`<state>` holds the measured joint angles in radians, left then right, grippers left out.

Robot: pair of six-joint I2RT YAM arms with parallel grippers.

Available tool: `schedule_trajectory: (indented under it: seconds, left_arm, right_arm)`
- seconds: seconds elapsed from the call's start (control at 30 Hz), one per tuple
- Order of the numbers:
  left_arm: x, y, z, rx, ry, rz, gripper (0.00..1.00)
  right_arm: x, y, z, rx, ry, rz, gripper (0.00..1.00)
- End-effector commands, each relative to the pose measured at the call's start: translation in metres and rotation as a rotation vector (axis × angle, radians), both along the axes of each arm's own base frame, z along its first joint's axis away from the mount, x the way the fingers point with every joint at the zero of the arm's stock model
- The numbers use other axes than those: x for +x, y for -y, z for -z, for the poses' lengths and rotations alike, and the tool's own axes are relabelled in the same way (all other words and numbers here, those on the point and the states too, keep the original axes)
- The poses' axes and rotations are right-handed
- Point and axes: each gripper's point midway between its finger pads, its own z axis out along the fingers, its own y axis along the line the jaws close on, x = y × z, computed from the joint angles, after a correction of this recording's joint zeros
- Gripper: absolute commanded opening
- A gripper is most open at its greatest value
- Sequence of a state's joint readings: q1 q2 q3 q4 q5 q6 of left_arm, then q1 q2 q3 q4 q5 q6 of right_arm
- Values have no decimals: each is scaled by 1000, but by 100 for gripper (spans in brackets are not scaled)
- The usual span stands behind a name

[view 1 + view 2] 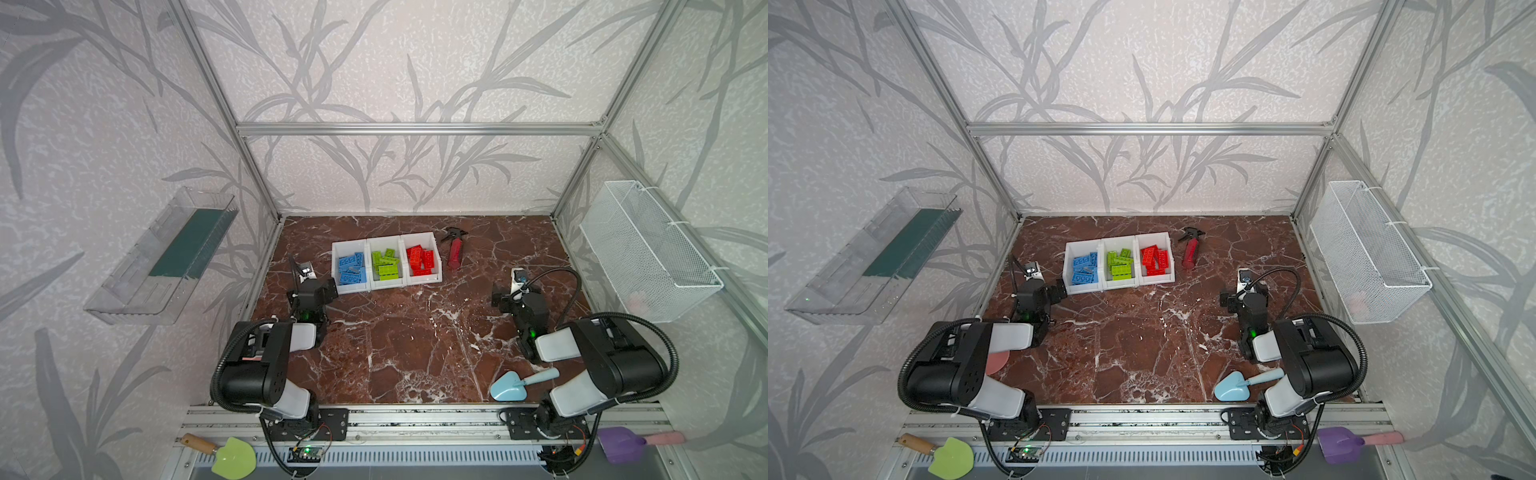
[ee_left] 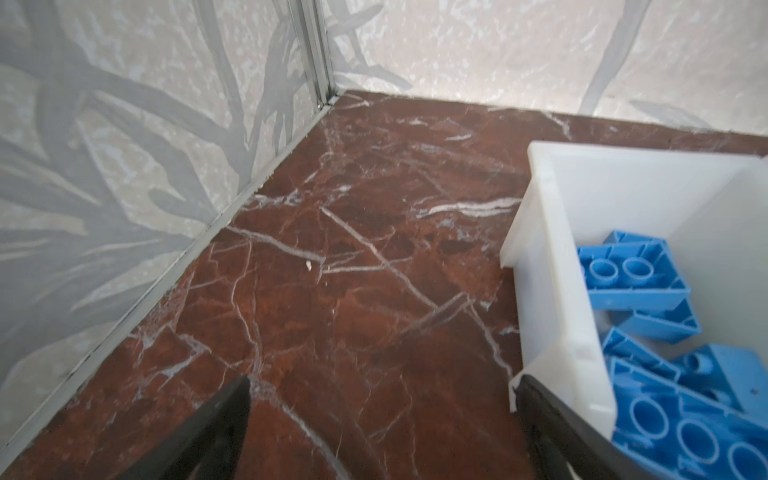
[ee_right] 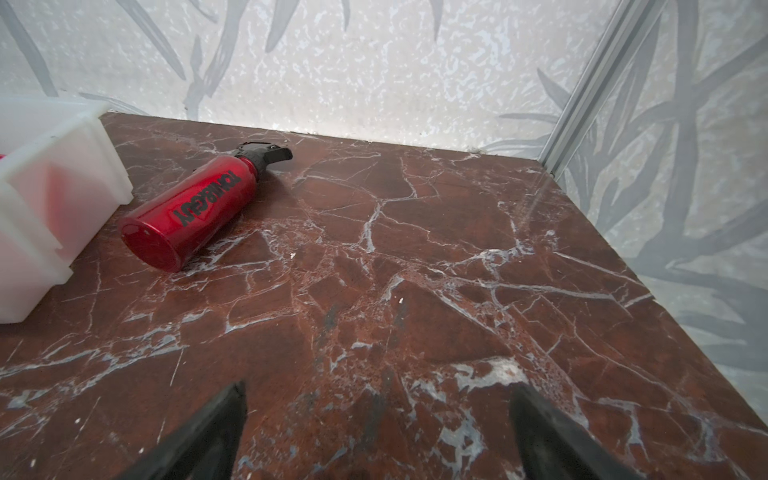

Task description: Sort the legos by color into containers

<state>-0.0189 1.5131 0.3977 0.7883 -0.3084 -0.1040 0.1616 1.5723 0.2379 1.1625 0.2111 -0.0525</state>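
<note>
While the legos [image 1: 388, 270] lie colour-sorted in the containers [image 1: 419, 238], left end effector [image 2: 382, 386] and right end effector [image 3: 376, 388] wide open, empty.

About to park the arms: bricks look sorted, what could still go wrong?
The open left gripper has a finger right at the front corner of the blue-brick bin; swinging away could nudge it. The red spray bottle lies on its side beside the red-brick bin; a bump might roll it.
</note>
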Motion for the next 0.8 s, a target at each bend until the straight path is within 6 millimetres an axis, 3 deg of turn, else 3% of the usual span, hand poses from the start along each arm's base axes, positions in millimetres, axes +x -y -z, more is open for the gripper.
schedule_trajectory:
  seconds: [0.0,0.77]
  left_arm:
    - [4,-1,-4,11,11,7,99]
    - [4,-1,-4,11,11,7,99]
  right_arm:
    - [0,5,-14,7,71,31,99]
    - [1,-6,-13,1,68,-36,99]
